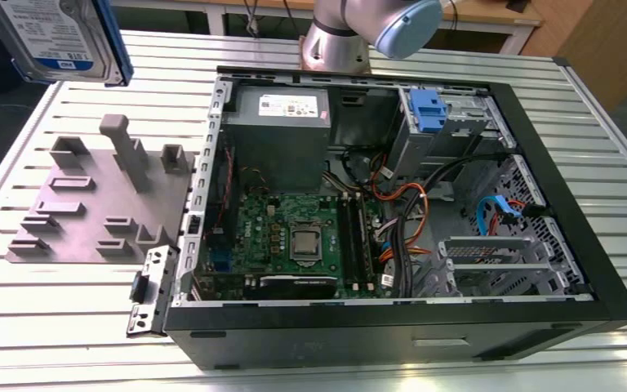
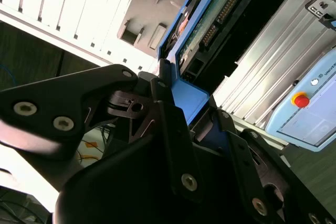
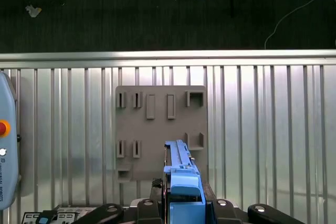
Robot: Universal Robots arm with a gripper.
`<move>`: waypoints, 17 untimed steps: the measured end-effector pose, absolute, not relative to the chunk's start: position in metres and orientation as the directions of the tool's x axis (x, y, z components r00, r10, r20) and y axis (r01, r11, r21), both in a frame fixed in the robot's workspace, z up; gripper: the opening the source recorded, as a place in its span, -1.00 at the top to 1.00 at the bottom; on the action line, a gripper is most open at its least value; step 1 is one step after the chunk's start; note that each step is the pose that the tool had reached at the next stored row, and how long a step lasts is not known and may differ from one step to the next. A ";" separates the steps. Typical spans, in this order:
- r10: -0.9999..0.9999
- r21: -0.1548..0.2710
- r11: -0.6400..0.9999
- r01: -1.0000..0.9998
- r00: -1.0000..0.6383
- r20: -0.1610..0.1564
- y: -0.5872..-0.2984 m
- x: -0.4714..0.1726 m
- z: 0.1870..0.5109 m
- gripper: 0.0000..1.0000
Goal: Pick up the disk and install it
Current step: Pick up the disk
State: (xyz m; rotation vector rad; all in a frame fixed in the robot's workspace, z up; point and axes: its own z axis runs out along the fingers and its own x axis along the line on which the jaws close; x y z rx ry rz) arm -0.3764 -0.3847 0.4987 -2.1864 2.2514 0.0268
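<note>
So here's where you're at: your end effector (image 2: pixel 190 98) is clamped tight on the disk (image 1: pixel 58 37). The black fingers (image 2: pixel 169 129) pinch it at one end, right on the blue rail. In the second wrist view you get the disk's circuit-board side and connector row. In the exterior view it's the white-and-blue label side, with a blue rail down one edge.

The disk is completely off the worktop (image 1: pixel 30 310), hanging in the air over the far corner on the exterior view's left. The first wrist view looks straight down past it, edge-on, onto the grey fixture plate (image 3: pixel 157 124). That plate lies flat on the slats near the worktop's edge on the exterior view's left. Disk and plate aren't touching.

The open computer case (image 1: pixel 401 327) sits just beside the plate, toward the exterior view's right, and takes up the middle of the worktop. Inside you can make out the motherboard (image 1: pixel 291 237), the grey power supply box (image 1: pixel 281 106) and a blue latch piece (image 1: pixel 427 110) at the drive bay near the case's far corner. The disk is well apart from that bay.

A teach pendant (image 2: pixel 307 103) with a red button lies on the slats too, and the arm's base (image 1: pixel 333 45) stands at the worktop's far edge behind the case.
</note>
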 end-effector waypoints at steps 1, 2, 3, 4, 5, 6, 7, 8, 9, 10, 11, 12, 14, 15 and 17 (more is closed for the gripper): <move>-0.999 0.010 0.029 -1.000 -0.029 -0.014 -0.385 -0.374 0.499 0.27; -0.999 0.010 0.029 -1.000 -0.029 -0.014 -0.385 -0.372 0.499 0.27; -0.999 0.010 0.029 -1.000 -0.029 -0.014 -0.385 -0.371 0.499 0.27; -0.999 0.010 0.029 -1.000 -0.029 -0.014 -0.385 -0.369 0.499 0.27; -0.999 0.010 0.029 -1.000 -0.029 -0.014 -0.385 -0.368 0.498 0.27; -0.999 0.010 0.029 -1.000 -0.029 -0.014 -0.385 -0.367 0.498 0.27; -0.999 0.010 0.029 -1.000 -0.029 -0.014 -0.385 -0.367 0.498 0.27; -0.999 0.010 0.029 -1.000 -0.030 -0.014 -0.385 -0.367 0.498 0.27; -0.999 0.010 0.029 -1.000 -0.029 -0.014 -0.385 -0.367 0.498 0.27; -0.999 0.010 0.029 -1.000 -0.029 -0.014 -0.385 -0.367 0.498 0.27; -0.999 0.010 0.029 -1.000 -0.029 -0.014 -0.385 -0.367 0.498 0.27; -0.999 0.010 0.029 -1.000 -0.029 -0.014 -0.385 -0.367 0.498 0.27; -0.999 0.010 0.029 -1.000 -0.029 -0.014 -0.385 -0.367 0.498 0.27; -0.999 0.010 0.029 -1.000 -0.029 -0.014 -0.385 -0.367 0.498 0.27; -0.999 0.010 0.029 -1.000 -0.029 -0.014 -0.385 -0.366 0.498 0.27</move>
